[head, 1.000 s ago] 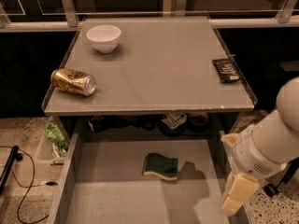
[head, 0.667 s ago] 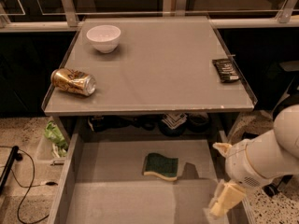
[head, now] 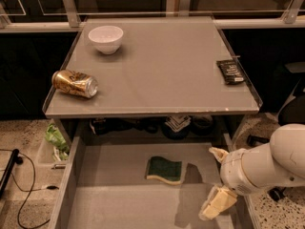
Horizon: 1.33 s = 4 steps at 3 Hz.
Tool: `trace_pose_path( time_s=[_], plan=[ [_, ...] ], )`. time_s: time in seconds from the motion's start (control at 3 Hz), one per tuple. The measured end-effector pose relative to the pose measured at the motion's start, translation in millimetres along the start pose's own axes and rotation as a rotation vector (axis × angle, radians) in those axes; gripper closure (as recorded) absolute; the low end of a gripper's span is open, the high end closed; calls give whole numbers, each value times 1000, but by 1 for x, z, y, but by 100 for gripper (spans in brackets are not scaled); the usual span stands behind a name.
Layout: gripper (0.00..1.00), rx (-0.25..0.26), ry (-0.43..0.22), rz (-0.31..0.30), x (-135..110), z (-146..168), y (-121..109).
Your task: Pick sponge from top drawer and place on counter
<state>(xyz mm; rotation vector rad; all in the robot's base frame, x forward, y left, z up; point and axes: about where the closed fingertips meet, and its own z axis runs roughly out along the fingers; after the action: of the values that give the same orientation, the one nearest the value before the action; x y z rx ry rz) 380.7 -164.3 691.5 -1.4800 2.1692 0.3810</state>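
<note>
Down in front of the counter [head: 167,70], the top drawer [head: 119,209] is standing pulled out, its grey bottom showing below the counter's front edge; the sponge [head: 165,170] is lying flat on that bottom, green side up with a pale rim showing along its near edge, roughly under the middle of the counter's front edge and a little to the right; nothing is touching it.

The gripper [head: 209,182] is hanging over the drawer's right part, below the counter's front right corner and just beside the sponge on its right, apart from it; its two cream fingers [head: 218,203] are standing spread well apart, one reaching up toward the counter and the other pointing down and away from it, and they are holding nothing; a dark shadow is falling on the drawer bottom between the claw and the sponge. The white arm [head: 271,163] is coming in from the right, lower than the counter's top.

On the counter itself, a white bowl [head: 106,38] is sitting upright near the far left corner; a gold can [head: 75,83] is lying on its side by the left edge, nearer the front; a black packet [head: 230,71] is lying flat against the right edge. Left of the counter, down on the speckled floor, a black cable [head: 19,194] is trailing.
</note>
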Motion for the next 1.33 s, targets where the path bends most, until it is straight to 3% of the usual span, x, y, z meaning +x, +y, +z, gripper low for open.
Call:
trace_pose_path(
  time_s=[0.67,1.33],
  plan=[
    [0,-1,-70,8,-4,32,-7],
    [0,37,-151,26,-20,73,-36]
  ],
)
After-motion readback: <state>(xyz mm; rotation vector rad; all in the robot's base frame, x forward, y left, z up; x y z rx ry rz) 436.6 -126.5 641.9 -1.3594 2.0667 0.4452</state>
